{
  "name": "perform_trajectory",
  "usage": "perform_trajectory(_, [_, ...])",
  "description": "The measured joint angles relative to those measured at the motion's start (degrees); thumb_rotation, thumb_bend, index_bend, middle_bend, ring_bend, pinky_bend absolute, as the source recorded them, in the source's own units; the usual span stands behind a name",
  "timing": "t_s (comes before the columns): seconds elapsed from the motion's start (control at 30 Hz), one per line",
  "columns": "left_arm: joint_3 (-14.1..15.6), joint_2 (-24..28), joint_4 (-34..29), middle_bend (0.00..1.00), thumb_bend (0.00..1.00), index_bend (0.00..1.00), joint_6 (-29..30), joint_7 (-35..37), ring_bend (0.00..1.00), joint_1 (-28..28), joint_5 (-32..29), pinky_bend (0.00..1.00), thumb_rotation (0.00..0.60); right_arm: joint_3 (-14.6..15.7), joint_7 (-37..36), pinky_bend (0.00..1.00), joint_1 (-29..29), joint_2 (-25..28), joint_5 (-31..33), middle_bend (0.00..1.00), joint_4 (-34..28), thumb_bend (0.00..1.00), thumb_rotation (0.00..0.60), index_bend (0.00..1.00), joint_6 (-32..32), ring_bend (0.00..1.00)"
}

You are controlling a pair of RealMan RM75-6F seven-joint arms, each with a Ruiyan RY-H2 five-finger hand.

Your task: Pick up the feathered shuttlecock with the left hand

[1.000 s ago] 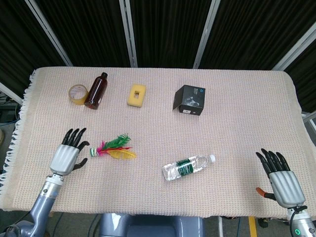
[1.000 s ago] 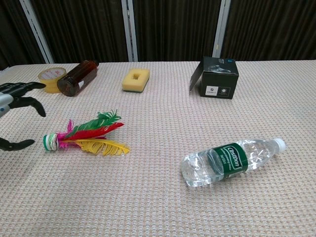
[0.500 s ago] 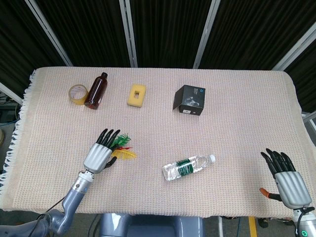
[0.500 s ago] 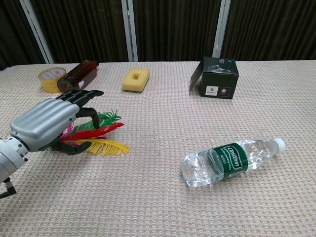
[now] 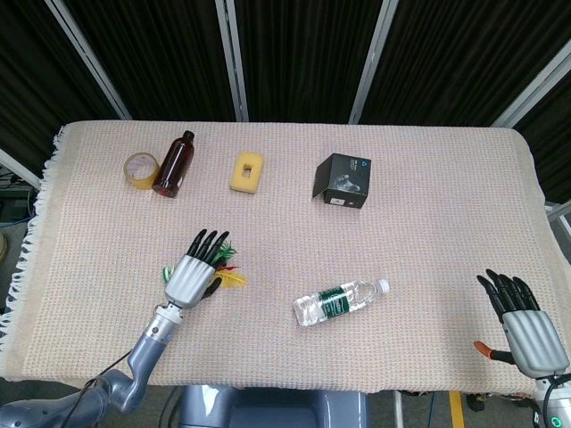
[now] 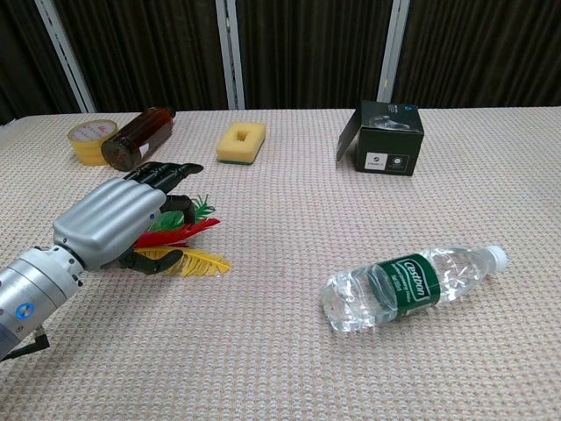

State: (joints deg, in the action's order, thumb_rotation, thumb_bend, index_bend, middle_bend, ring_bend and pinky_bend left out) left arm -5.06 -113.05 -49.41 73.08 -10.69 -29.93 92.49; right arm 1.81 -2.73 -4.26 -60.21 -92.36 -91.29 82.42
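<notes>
The feathered shuttlecock (image 5: 234, 279) lies on the woven tablecloth at the front left, its red, green and yellow feathers (image 6: 200, 261) pointing right. Its round base (image 5: 168, 271) peeks out at the left of my left hand (image 5: 192, 275). That hand (image 6: 114, 221) covers most of the shuttlecock, fingers stretched forward over the feathers and the thumb low beside the yellow feather. I cannot see a closed grip on it. My right hand (image 5: 522, 325) hovers at the table's front right corner with its fingers spread and nothing in it.
A water bottle (image 5: 341, 300) lies on its side right of the shuttlecock. Along the back stand a tape roll (image 5: 141, 169), a brown bottle (image 5: 174, 163) on its side, a yellow sponge (image 5: 247, 172) and a black box (image 5: 343, 180).
My left hand has moved right from beside the shuttlecock's base to over its feathers, hiding most of it. The right hand has shifted slightly to the right.
</notes>
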Motion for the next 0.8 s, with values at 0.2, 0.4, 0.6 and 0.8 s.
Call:
perform_trajectory(0.2, [0.1, -2.6, 5.0, 0.0, 0.43, 0.58, -0.8, 3.0, 0.0, -0.8, -0.9, 0.0, 0.6, -0.1, 0.0, 0.0, -0.3, 0.0, 1.0, 0.0, 0.0, 0.0, 0.6, 0.0, -1.1, 0.0])
perform_trajectory(0.4, [0.8, -4.3, 8.1, 0.0, 0.53, 0.8, 1.6, 6.2, 0.0, -1.1, -0.3, 0.0, 0.6, -0.3, 0.5, 0.0, -0.3, -0.1, 2.1, 0.0, 0.1, 0.0, 0.6, 0.0, -1.6, 0.0])
perform_trajectory(0.6, [1.9, -4.1, 8.5, 0.0, 0.57, 0.86, 7.0, 8.5, 0.0, 0.2, 0.9, 0.0, 0.6, -0.4, 1.4, 0.0, -0.3, -0.4, 2.3, 0.0, 0.0, 0.0, 0.6, 0.0, -1.7, 0.0])
perform_trajectory(0.8, [4.0, 1.1, 3.1, 0.02, 0.57, 0.88, 14.0, 8.3, 0.0, 3.7, 2.8, 0.0, 0.6, -0.5, 2.7, 0.0, -0.2, -0.8, 2.5, 0.0, -0.3, 0.0, 0.6, 0.0, -1.5, 0.0])
